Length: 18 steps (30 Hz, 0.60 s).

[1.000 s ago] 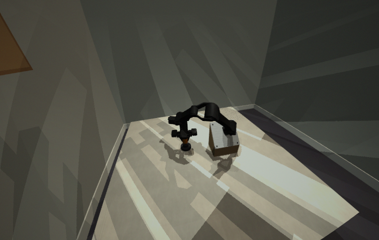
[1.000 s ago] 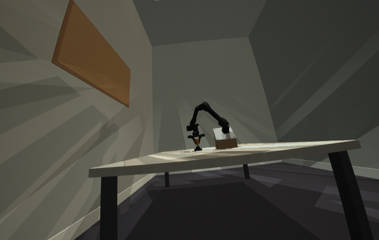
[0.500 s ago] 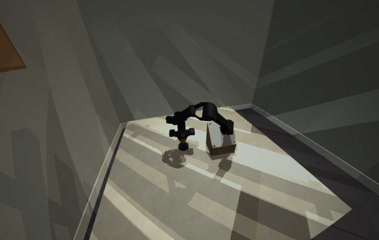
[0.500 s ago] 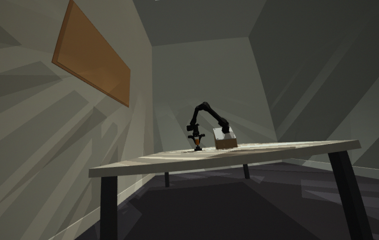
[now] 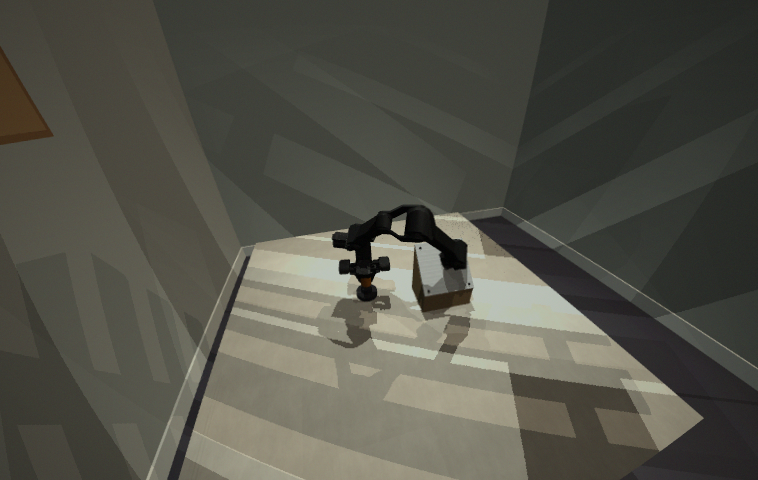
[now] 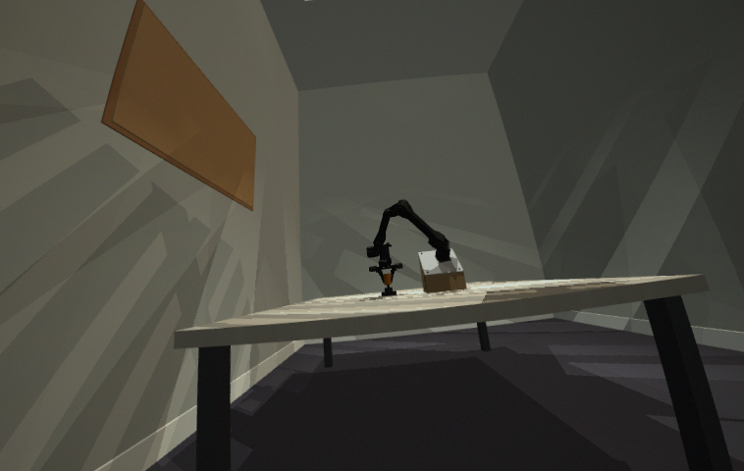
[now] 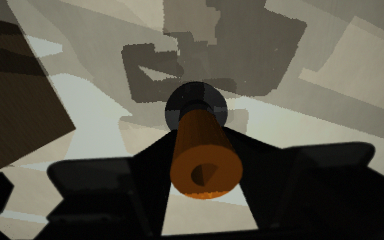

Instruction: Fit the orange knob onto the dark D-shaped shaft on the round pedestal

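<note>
The orange knob (image 5: pixel 366 282) (image 6: pixel 388 279) (image 7: pixel 206 190) is upright, with a dark hole in its near end in the wrist view. My gripper (image 5: pixel 366 279) (image 6: pixel 388 278) (image 7: pixel 199 132) points down and is shut on the knob, one finger on each side. The dark round pedestal (image 5: pixel 361 295) (image 6: pixel 388 293) (image 7: pixel 173 105) stands on the table directly below the knob. In the exterior view a short dark stretch shows between the knob's lower end and the pedestal's base, so the knob is above the base. The shaft's flat side and the knob's lower opening are hidden.
The arm's base stands on a brown box with a pale top (image 5: pixel 439 279) (image 6: pixel 431 263), right of the pedestal; the box's brown side (image 7: pixel 19 110) is at the left in the wrist view. Striped shadows cross the table (image 5: pixel 431 428) (image 6: pixel 423 319).
</note>
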Available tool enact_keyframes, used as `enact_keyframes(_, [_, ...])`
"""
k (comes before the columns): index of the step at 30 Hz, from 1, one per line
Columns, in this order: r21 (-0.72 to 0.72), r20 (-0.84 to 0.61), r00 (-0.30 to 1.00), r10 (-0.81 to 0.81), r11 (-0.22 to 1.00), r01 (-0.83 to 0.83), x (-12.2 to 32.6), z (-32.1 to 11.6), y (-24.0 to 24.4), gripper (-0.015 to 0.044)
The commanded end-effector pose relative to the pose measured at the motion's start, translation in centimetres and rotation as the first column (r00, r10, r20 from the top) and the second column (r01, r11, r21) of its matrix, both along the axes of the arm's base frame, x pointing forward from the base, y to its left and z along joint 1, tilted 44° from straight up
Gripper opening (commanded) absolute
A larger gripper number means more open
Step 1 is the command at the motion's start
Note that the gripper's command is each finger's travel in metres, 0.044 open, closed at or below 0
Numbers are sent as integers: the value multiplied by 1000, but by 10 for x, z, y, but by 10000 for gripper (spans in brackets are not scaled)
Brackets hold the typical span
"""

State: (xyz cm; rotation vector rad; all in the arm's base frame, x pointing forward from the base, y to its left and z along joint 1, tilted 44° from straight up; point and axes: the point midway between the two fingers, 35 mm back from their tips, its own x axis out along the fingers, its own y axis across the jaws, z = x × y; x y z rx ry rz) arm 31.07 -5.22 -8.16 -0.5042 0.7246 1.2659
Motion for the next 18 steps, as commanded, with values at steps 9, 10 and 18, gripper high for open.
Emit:
enact_keyframes(9, [-3,33,999,29,1000,-29,1,0,1,0])
enact_keyframes(10, [-3,33,999,29,1000,-29,1,0,1,0])
enact_keyframes(18, [4,-1,1000,-7,1000,7,1,-1,1,0])
